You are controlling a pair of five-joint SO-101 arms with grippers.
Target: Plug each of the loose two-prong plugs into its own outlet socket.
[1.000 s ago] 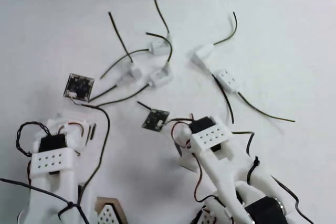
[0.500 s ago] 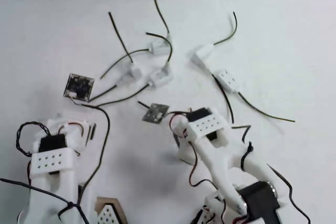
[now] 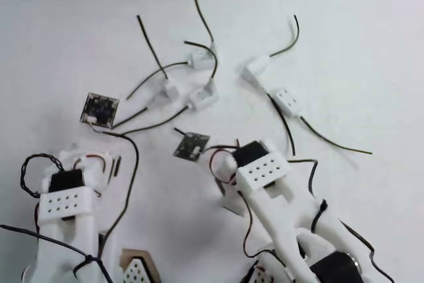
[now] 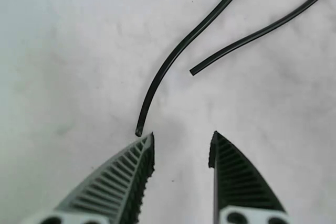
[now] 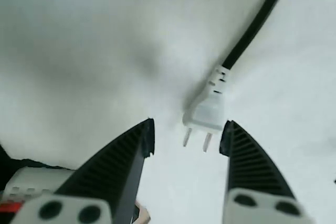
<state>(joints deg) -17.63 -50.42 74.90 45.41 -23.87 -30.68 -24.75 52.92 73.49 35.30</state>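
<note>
A white two-prong plug on a black cable lies on the table between the fingers of my right gripper, which stands open around it without touching it. In the high view the right arm sits at the centre front, beside a small dark square module. My left gripper is open over bare table, and one fingertip is next to the cut end of a black wire. In the high view the left gripper is at the front left. Several white plugs and sockets lie farther back.
A second dark square module lies at mid-left with a wire running toward the left arm. More white connectors with black leads lie at the back right. The table's far right and far left are bare.
The right arm swung forward and back a little, and the dark square module beside it slid slightly up and to the left. The left arm has not moved.
</note>
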